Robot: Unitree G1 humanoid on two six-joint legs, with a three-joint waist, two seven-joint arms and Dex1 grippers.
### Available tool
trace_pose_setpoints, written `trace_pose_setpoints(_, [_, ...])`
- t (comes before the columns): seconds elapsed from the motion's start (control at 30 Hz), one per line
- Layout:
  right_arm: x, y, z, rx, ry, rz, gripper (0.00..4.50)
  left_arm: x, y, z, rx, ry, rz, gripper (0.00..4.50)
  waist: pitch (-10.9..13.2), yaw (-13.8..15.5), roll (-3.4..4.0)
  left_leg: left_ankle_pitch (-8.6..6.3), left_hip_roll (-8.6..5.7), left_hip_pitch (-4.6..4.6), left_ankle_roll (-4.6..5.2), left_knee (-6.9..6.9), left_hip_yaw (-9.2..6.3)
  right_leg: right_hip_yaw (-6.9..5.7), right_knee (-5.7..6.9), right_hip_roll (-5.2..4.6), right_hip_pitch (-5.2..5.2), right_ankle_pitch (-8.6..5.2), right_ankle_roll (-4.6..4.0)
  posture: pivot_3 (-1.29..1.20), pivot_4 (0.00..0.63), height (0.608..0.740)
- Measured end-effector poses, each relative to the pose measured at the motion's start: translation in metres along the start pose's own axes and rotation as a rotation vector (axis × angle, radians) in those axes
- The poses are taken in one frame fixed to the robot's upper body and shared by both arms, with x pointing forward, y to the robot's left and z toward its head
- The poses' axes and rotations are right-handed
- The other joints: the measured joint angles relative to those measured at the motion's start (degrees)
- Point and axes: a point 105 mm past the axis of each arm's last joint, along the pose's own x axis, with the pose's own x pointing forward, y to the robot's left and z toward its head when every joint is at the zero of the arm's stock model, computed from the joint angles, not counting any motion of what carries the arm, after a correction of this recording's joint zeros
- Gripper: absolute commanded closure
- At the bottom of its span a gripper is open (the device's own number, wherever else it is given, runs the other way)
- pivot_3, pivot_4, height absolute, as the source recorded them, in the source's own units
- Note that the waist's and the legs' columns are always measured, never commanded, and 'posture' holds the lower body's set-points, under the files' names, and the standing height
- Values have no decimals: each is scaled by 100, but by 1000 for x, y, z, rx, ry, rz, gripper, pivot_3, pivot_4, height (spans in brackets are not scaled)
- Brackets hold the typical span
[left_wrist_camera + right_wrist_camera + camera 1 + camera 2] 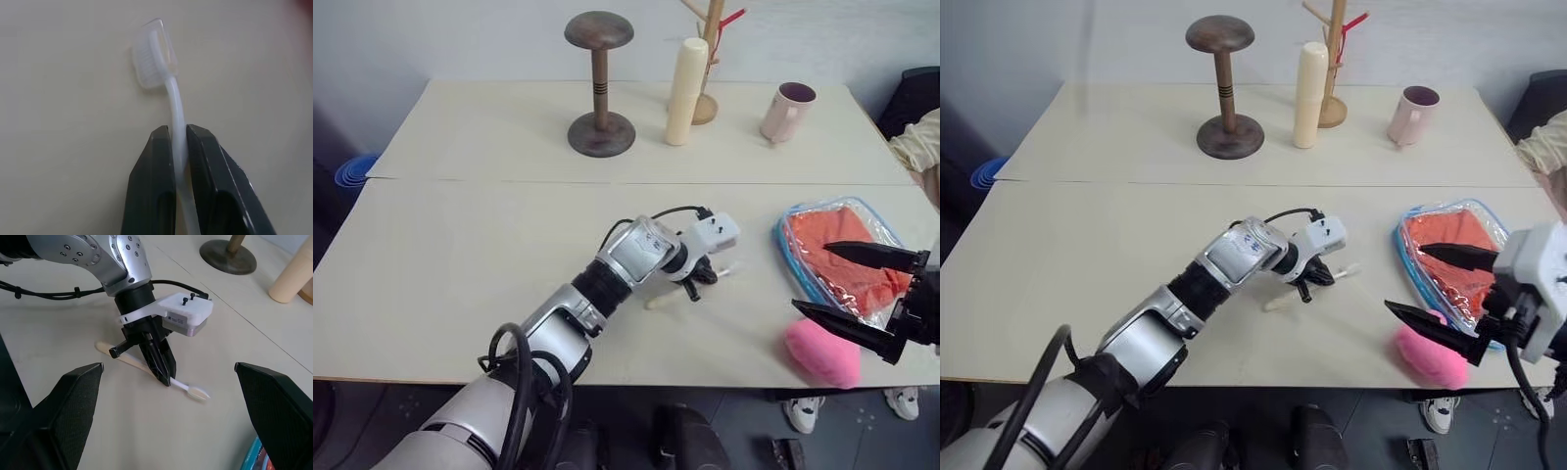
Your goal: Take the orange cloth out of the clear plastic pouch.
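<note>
A: What has the left end effector (164, 374) got?
B: It's clamped on a toothbrush (168, 105) lying on the worktop (460, 255).
A: And the right end effector (862, 299)?
B: Fingers spread wide, over the clear plastic pouch (793, 245); the orange cloth (832, 235) sits inside.
A: Anything close by?
B: A pink plush (822, 354) beside the pouch; a pink mug (785, 113) far behind.

The soft folded fabric cloth (837, 253) is bright orange inside a clear plastic pouch (790, 245) edged light blue. The plush heart (822, 352) and ceramic mug (787, 111) are pink.
</note>
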Motion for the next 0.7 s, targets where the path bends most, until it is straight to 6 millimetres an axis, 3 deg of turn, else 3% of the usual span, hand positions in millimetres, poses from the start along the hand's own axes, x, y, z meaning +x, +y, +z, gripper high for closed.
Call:
trace_pose_setpoints(0.07, [8,2,3,-10,-25,33,0,-23,27,-10,-104,-22,104,4355,1,-80,-1,4,3,1,-7,0,0,0,4,1,-1,0,0,0,150,740])
trace_pose_setpoints(0.13, [17,4,5,-9,-42,76,0,-61,62,-31,-239,-48,254,4355,1,-125,-1,8,3,6,-15,-2,-11,0,10,2,-1,-1,-2,0,150,740])
trace_pose_setpoints(0.27, [32,-1,9,-23,-80,123,0,-144,105,-99,-446,-41,529,4355,1,-196,-1,11,2,5,-19,0,-32,-16,18,0,1,-3,-5,0,150,740])
trace_pose_setpoints(0.43, [51,-3,8,-45,-93,180,0,-240,120,-180,-612,15,821,4355,1,-204,-2,10,1,-1,-21,8,-47,-33,11,-5,5,-3,-6,0,150,740])
trace_pose_setpoints(0.5, [57,-5,4,-42,-94,195,0,-269,121,-206,-642,50,910,4355,1,-190,-2,9,0,-2,-21,10,-50,-37,10,-9,8,-4,-7,0,150,740])
trace_pose_setpoints(0.7, [69,-12,-2,-43,-107,225,0,-308,125,-241,-671,93,1040,4355,1,-74,-2,7,-4,-14,-17,11,-58,-52,4,-16,6,-4,-7,0,150,740])
